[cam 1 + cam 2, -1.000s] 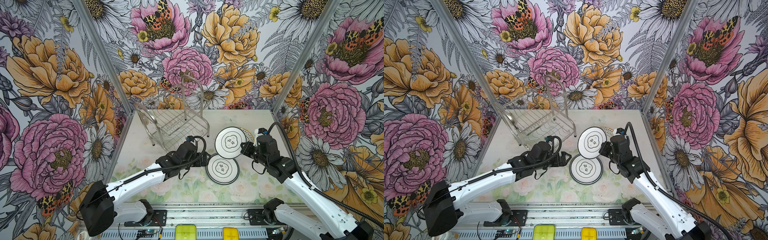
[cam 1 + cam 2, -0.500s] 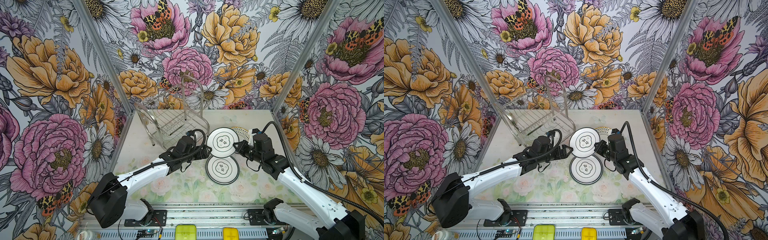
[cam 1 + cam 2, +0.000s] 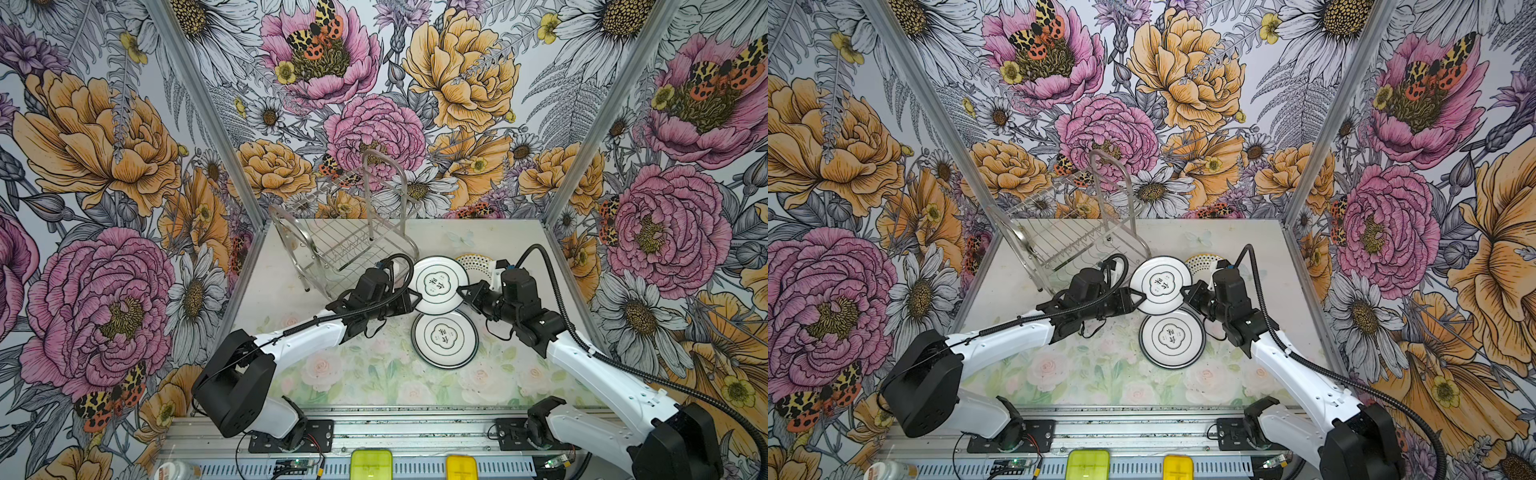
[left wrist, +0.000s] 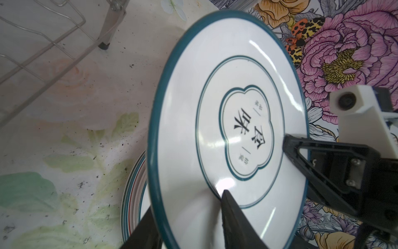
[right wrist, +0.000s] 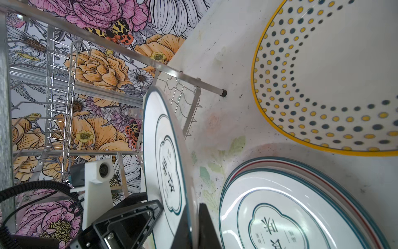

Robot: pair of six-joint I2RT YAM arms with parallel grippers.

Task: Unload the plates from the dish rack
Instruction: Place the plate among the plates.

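A white plate (image 3: 436, 284) (image 3: 1160, 284) with a teal rim and black characters hangs in the air, tilted, between my two grippers. My right gripper (image 3: 461, 293) (image 5: 192, 210) is shut on its right rim. On the opposite rim sits my left gripper (image 3: 413, 300) (image 4: 187, 202), one finger on the plate's (image 4: 226, 129) face, the other behind it. Below lies a stack of plates (image 3: 444, 338) (image 5: 290, 215) flat on the table. A yellow-rimmed dotted plate (image 3: 476, 262) (image 5: 323, 86) lies behind. The dish rack (image 3: 345, 241) (image 3: 1067, 241) stands at the back left with no plates showing in it.
The rack's foot (image 4: 103, 45) stands close to the held plate's left. Flowered walls close the table (image 3: 353, 374) on three sides, the right wall (image 3: 573, 270) just behind my right wrist. A metal rail (image 3: 374, 424) runs along the front edge.
My right gripper carried the plate leftward, away from the dotted plate. My left gripper reached toward it and its jaws closed from wide open onto the plate's left rim.
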